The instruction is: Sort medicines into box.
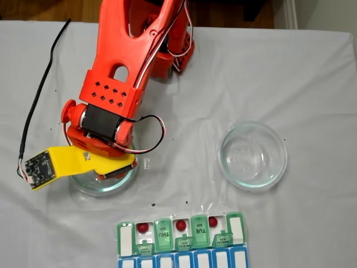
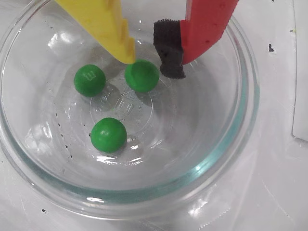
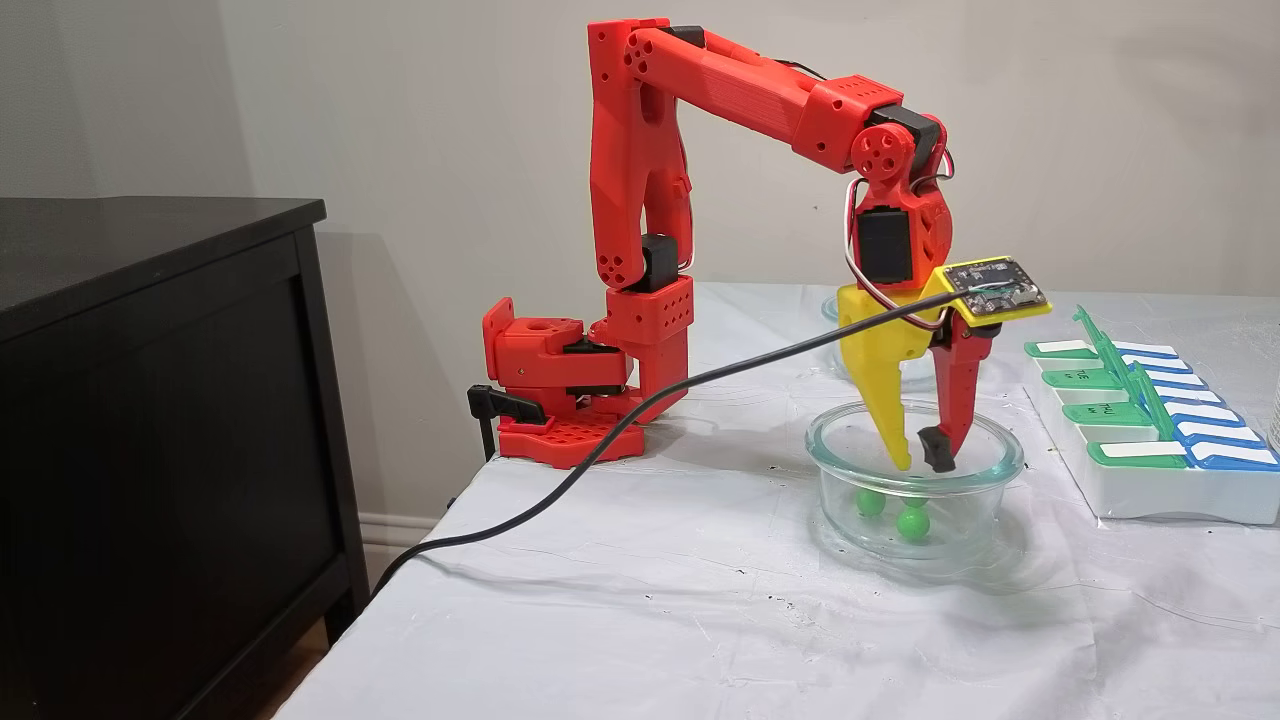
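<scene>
your pincer (image 2: pixel 156 65) hangs apart over one green ball (image 2: pixel 142 75); from above, the arm hides the dish (image 1: pixel 120 184) contents.

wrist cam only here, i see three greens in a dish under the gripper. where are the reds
Observer: All three reds are in the box, one each in three open compartments of its green row.
Operator: how low am i over the greens
Observer: In the side fixed view the gripper is open, with its tips inside the dish below the rim and above the greens.
Operator: is there another dish
Observer: Yes. In the top fixed view a second dish sits to the right of the arm, with no balls in it.
</scene>
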